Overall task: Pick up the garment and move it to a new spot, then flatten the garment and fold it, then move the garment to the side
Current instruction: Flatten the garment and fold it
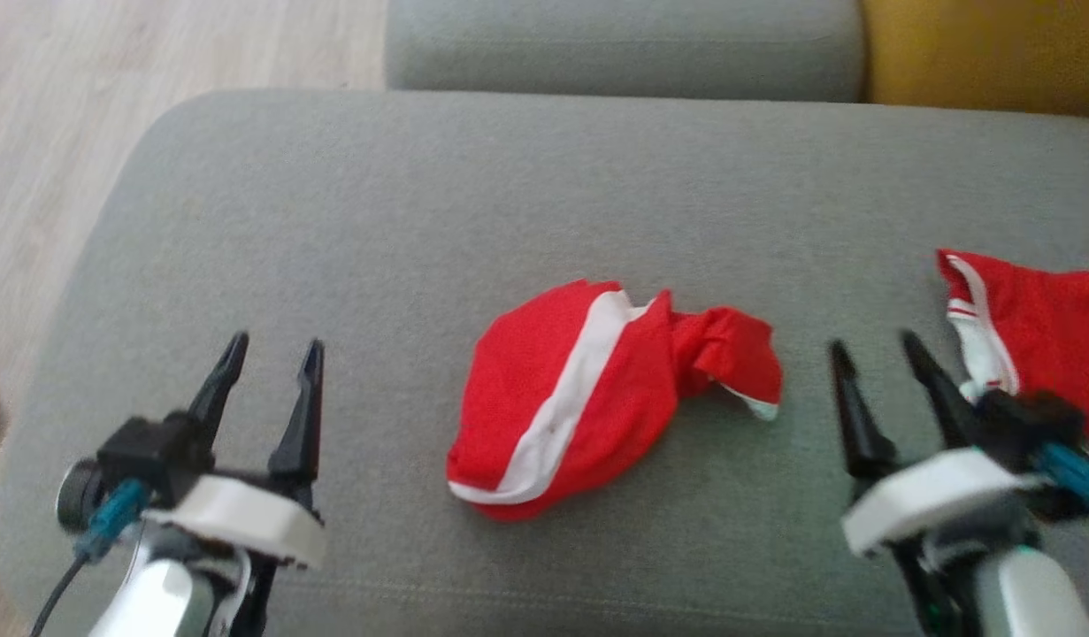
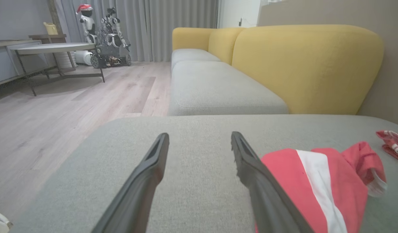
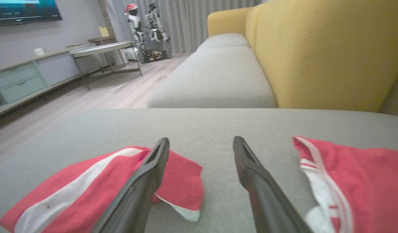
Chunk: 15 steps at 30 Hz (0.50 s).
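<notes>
Count from the head view: two grippers and two red-and-white bits of clothing, all over one grey seat cushion (image 1: 402,203). Left gripper (image 1: 276,345) and right gripper (image 1: 871,343) both have their fingers spread wide, with nothing between them and nothing touched. The crumpled garment (image 1: 579,416) lies bunched up between the two, its twisted end nearer the right one, clear of both. The second garment (image 1: 1048,327) sits at the right edge of frame, just beside the right gripper on its outer side.

Left wrist view: left gripper (image 2: 199,135) has its fingers wide apart over bare cushion, holding zilch. The crumpled garment (image 2: 295,181) is off to the right. The right-hand finger overlaps it in the picture, and I can't tell if they touch. The second garment (image 2: 392,142) peeks in further right.

Right wrist view: right gripper (image 3: 201,139) is gaping too, with plain grey fabric in the gap. The crumpled garment (image 3: 82,187) lies to the left, with the left finger crossing in front of it. The second garment (image 3: 363,184) lies to the right, apart from the other fingertip.
</notes>
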Motion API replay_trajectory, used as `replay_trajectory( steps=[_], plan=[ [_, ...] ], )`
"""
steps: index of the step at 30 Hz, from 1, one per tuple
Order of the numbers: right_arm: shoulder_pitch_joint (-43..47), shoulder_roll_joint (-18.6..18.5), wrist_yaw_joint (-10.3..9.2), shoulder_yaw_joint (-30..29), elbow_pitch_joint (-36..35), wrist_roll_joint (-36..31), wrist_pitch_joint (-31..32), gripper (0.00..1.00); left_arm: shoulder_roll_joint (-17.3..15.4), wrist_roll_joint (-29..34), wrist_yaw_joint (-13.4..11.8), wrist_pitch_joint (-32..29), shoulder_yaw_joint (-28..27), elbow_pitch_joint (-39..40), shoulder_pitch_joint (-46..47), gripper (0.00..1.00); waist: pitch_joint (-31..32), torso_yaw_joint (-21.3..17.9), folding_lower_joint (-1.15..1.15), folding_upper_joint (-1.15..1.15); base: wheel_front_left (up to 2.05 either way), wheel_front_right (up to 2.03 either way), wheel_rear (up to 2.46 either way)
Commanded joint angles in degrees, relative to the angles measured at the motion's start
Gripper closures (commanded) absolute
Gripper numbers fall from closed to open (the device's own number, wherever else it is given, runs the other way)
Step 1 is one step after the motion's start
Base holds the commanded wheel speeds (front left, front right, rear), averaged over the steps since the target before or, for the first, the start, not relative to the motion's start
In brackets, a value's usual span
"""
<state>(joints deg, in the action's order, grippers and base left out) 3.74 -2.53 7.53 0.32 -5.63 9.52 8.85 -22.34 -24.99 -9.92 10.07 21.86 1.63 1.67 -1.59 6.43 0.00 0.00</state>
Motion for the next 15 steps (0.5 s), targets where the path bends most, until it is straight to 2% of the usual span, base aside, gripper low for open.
replay_trajectory(
  steps=[1, 8, 15],
  plan=[
    [-5.59, -0.34, -0.04, 3.48, -0.85, 0.15, 0.59, 0.00, -0.47, 0.69, 0.59, 0.75, -1.97, 1.86, 4.92, 0.00, -2.17, 2.57, 0.00, 0.00, 0.00, 0.00, 0.00],
    [-15.37, -0.60, -0.04, 10.13, 9.39, -0.08, 4.24, 0.00, 2.07, 1.17, 2.20, 2.76, -0.51, -0.13, 9.84, 0.00, -5.96, 7.86, 0.00, 0.00, 0.00, 0.00, 0.00],
    [-20.29, -2.10, -0.04, 9.58, 20.80, 1.52, 8.44, 0.00, 4.24, 1.92, 3.00, 4.25, 0.11, -1.94, 11.80, 0.00, -7.42, 11.43, 0.00, 0.00, 0.00, 0.00, 0.00]
  ],
)
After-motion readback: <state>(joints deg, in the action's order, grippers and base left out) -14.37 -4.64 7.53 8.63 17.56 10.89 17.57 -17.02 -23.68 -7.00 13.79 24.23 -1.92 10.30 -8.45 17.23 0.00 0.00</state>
